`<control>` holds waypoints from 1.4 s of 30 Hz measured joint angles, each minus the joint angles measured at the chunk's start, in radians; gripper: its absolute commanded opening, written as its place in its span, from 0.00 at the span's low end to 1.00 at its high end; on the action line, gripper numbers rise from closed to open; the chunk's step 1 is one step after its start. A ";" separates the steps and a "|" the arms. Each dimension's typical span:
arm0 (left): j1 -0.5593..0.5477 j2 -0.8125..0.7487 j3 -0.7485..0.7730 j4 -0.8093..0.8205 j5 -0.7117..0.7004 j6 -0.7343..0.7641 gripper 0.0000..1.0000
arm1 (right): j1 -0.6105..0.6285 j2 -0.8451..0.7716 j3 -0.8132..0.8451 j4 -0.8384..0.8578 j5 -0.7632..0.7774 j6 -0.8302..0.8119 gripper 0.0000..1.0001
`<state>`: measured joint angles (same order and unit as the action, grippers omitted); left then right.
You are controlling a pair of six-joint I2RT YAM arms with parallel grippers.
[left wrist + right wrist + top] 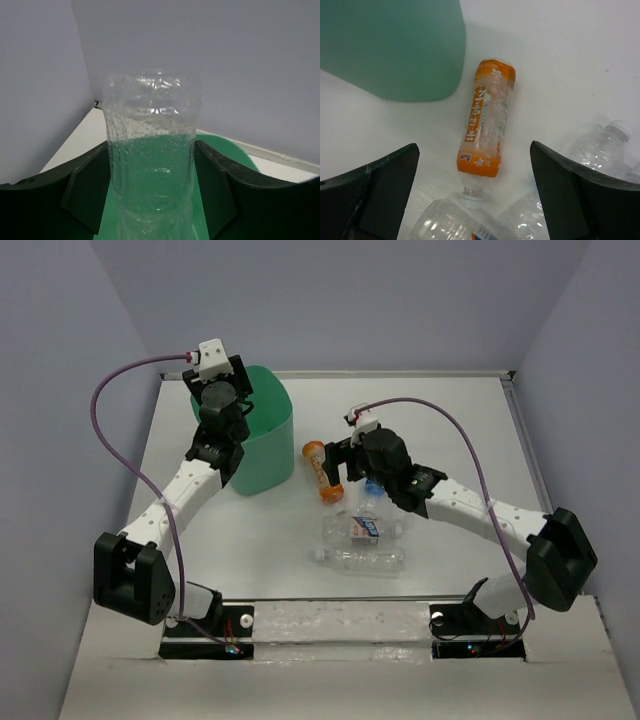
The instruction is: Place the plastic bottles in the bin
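Left fingers pinch a clear bottle over the bin — right fingers spread.

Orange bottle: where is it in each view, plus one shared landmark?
Top external: orange bottle lies mid-table, just right of the bin.
Left wrist: not in it; a clear bottle fills the view.
Right wrist: centre, neck toward the bottom edge.
Shared landmark: the green bin, in all three.
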<state>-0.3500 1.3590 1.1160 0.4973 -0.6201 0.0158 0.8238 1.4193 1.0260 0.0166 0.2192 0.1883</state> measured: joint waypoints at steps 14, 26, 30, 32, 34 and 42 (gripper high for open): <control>-0.002 -0.196 -0.078 0.004 0.049 -0.069 0.99 | -0.130 0.390 0.298 -0.022 -0.222 -0.001 0.96; -0.002 -0.827 -0.304 -0.320 0.395 -0.280 0.99 | -0.137 0.611 0.451 -0.091 -0.207 0.013 0.88; -0.002 -0.995 -0.420 -0.446 0.447 -0.309 0.99 | -0.137 0.665 0.489 -0.110 -0.190 0.027 0.88; -0.002 -1.064 -0.454 -0.514 0.462 -0.313 0.99 | -0.138 0.685 0.496 -0.121 -0.188 0.032 0.86; -0.003 -1.099 -0.469 -0.543 0.462 -0.314 0.99 | -0.144 0.708 0.509 -0.131 -0.189 0.041 0.84; -0.002 -1.122 -0.473 -0.578 0.484 -0.314 0.99 | -0.155 0.780 0.593 -0.164 -0.189 0.068 0.61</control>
<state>-0.3515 0.2375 0.6434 -0.0803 -0.1356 -0.2977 0.6689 2.1998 1.6188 -0.1478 0.0303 0.2565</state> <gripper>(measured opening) 0.990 0.712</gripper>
